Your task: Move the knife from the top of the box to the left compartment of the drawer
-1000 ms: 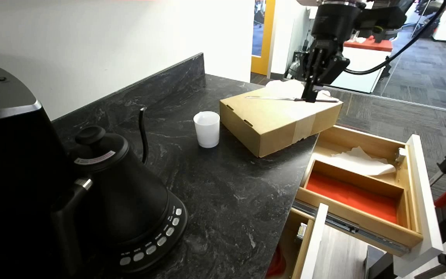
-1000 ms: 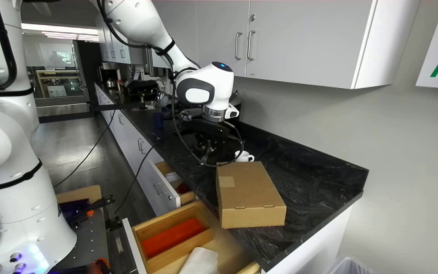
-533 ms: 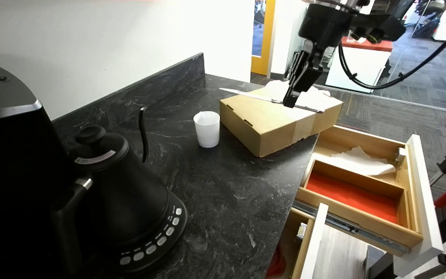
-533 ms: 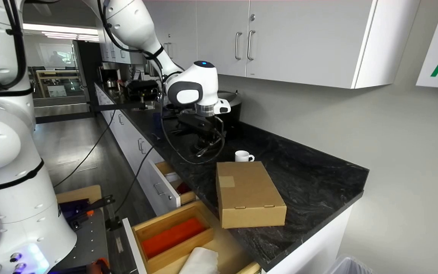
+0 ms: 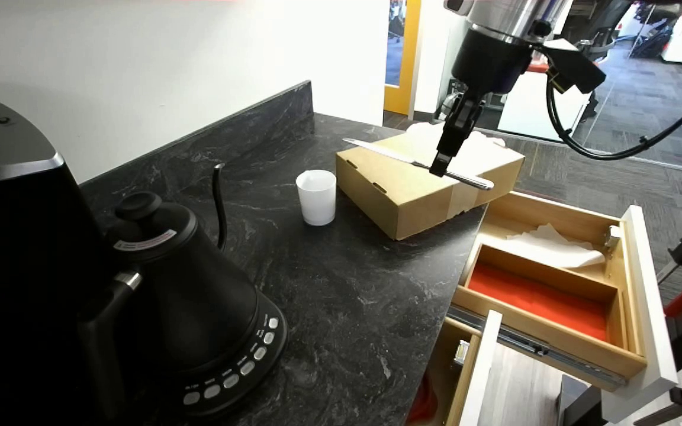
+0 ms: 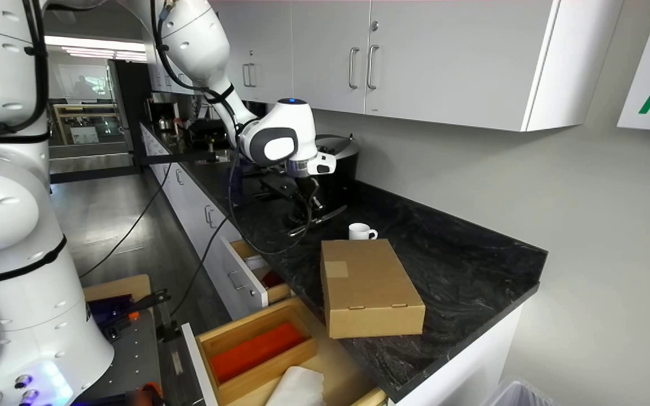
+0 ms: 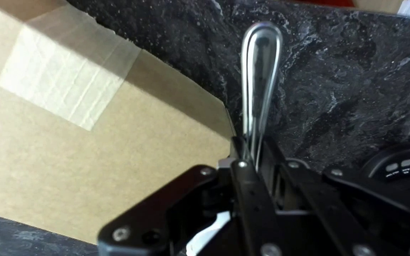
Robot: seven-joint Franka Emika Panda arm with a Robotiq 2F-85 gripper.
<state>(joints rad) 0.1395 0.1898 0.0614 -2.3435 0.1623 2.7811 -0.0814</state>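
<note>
My gripper (image 7: 255, 151) is shut on the knife, a slim silver metal knife whose handle (image 7: 262, 67) sticks out beyond the fingertips in the wrist view. In an exterior view the gripper (image 5: 440, 164) holds the knife (image 5: 379, 150) in the air, blade and handle showing on either side of the fingers. The knife's blade also shows in an exterior view (image 6: 330, 215), beyond the box and cup. The brown cardboard box (image 6: 370, 276) lies flat on the counter, apart from the knife. The open wooden drawer (image 6: 268, 363) has an orange-red-floored compartment (image 6: 257, 351) and a section holding white paper (image 6: 298, 386).
A white cup (image 5: 317, 198) stands beside the box. A black kettle (image 5: 193, 284) on its base stands on the dark counter (image 5: 341, 296). A second drawer (image 5: 474, 378) is partly open along the counter. Upper cabinets (image 6: 443, 56) hang over the counter.
My gripper, with the knife in it, has moved a little to the left and down in an exterior view. The knife has turned, its handle end swinging lower in the picture.
</note>
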